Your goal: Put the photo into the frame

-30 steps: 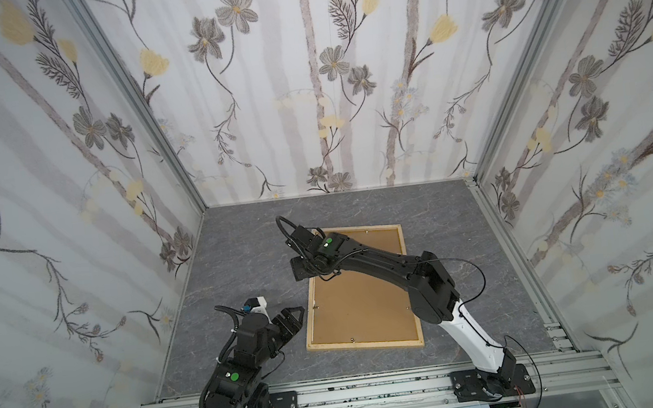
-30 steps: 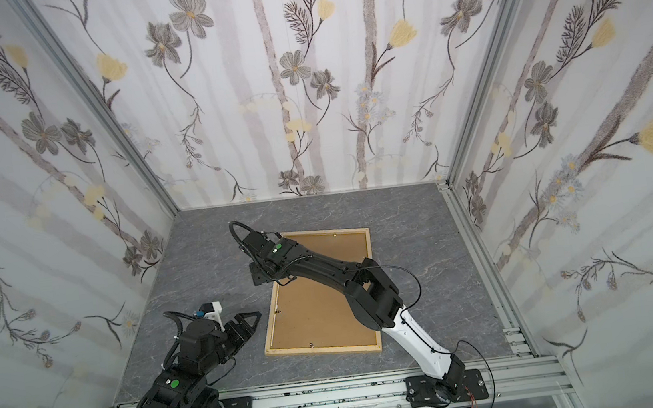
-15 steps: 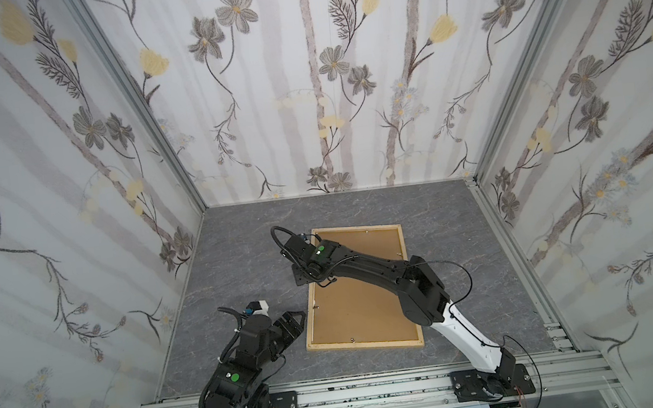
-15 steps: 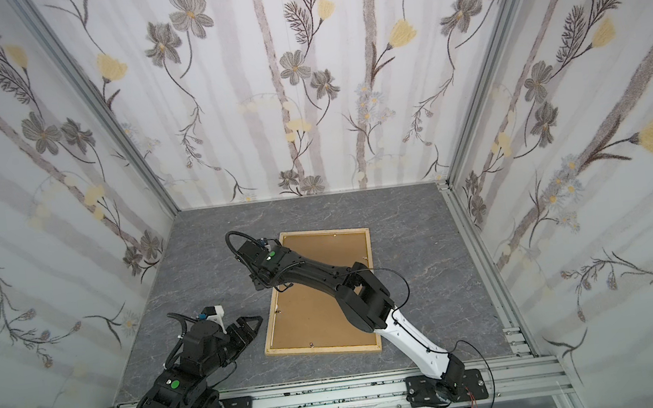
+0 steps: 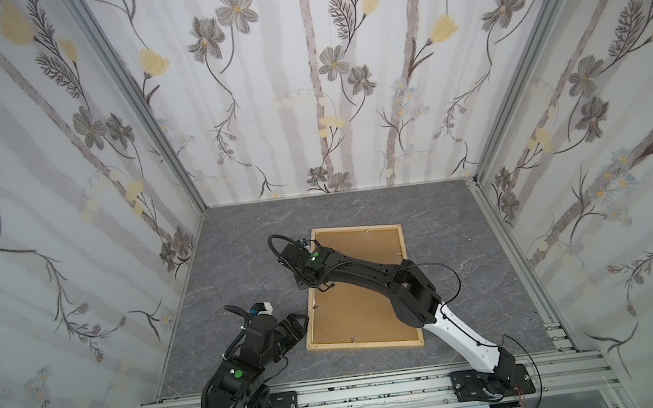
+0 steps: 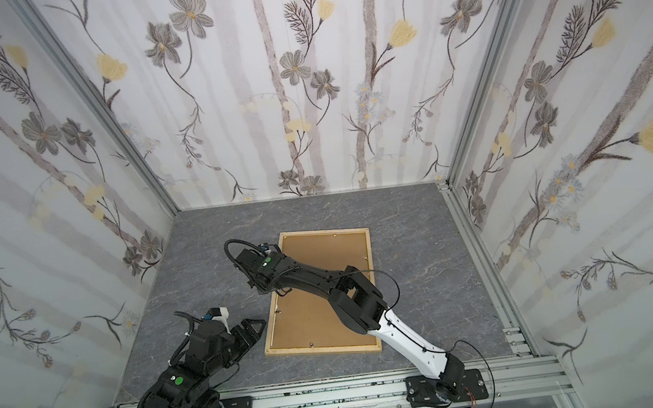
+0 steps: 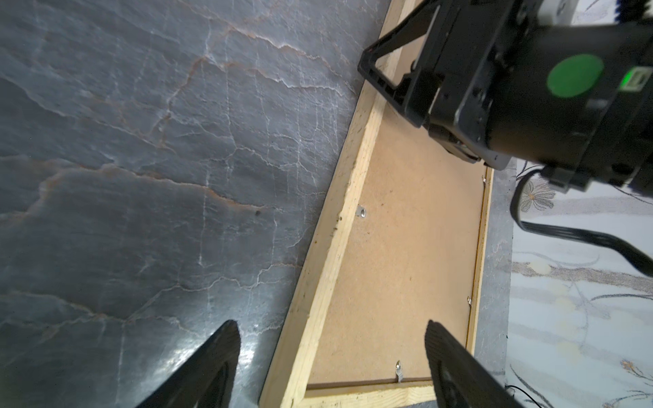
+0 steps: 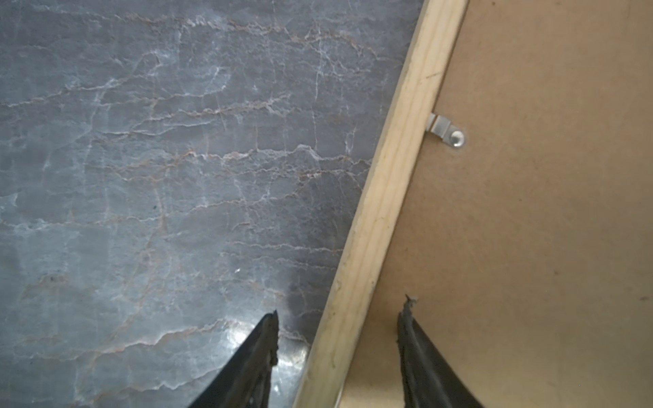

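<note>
Two black fingers of the right gripper point(image 8: 339, 314) stand apart astride the frame point(image 8: 392, 176), on the long rail at the left arm's side. One finger is over the grey table point(image 8: 141, 176) and one over the brown backing panel point(image 8: 530, 212); neither visibly presses the wood. Near the close corner, the left gripper point(image 7: 328, 326) hangs spread wide across the same rail. The frame lies face down mid-table, its backing seated under small metal tabs point(image 8: 445, 130). The photo is nowhere in view; whether it lies beneath the panel I cannot tell. The step looks like taking hold of the rail. Next, the jaws must pinch it squarely without skating the frame sideways.
</note>
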You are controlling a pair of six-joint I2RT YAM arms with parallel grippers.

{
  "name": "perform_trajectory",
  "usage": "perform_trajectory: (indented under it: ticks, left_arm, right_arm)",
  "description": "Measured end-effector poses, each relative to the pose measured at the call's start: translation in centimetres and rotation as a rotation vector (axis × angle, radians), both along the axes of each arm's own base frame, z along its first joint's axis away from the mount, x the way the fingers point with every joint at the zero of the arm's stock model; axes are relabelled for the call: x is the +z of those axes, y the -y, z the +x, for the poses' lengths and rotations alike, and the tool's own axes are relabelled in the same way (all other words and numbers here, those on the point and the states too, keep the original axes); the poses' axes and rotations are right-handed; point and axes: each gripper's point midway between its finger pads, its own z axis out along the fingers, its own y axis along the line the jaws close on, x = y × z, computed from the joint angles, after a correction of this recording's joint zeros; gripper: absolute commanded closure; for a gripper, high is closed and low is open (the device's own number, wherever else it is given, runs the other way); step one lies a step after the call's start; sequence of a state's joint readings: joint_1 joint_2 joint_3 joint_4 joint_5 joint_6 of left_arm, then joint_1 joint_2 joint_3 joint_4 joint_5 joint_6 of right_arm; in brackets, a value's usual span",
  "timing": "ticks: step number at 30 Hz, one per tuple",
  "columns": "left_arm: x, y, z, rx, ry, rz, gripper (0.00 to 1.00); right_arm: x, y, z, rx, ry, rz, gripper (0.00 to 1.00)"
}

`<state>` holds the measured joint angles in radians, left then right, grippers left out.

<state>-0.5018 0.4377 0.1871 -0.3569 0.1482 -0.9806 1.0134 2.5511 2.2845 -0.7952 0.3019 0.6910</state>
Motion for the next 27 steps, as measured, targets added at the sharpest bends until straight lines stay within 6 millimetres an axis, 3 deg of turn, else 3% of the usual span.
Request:
perform_trajectory:
  ticks: [6,9,14,27]
  left_arm:
    - [-0.4,0.9,-0.3,-0.023,-0.008,-0.020,0.18]
    - [-0.7,1.5,-0.5,-0.042,-0.012,-0.028,0.19]
    - [-1.2,2.8,-0.9,-0.079,-0.017,-0.049,0.19]
    - [-1.4,6.3,-1.5,-0.167,-0.008,-0.056,0.21]
  right_arm:
    - [-0.1,-0.4,0.1,0.001,0.016,-0.003,0.66]
    - [-0.2,-0.4,0.1,0.003,0.015,-0.003,0.65]
    - [-0.3,-0.7,0.0,0.009,0.012,0.003,0.56]
    - [-0.4,-0.6,-0.1,0.012,0.032,-0.024,0.56]
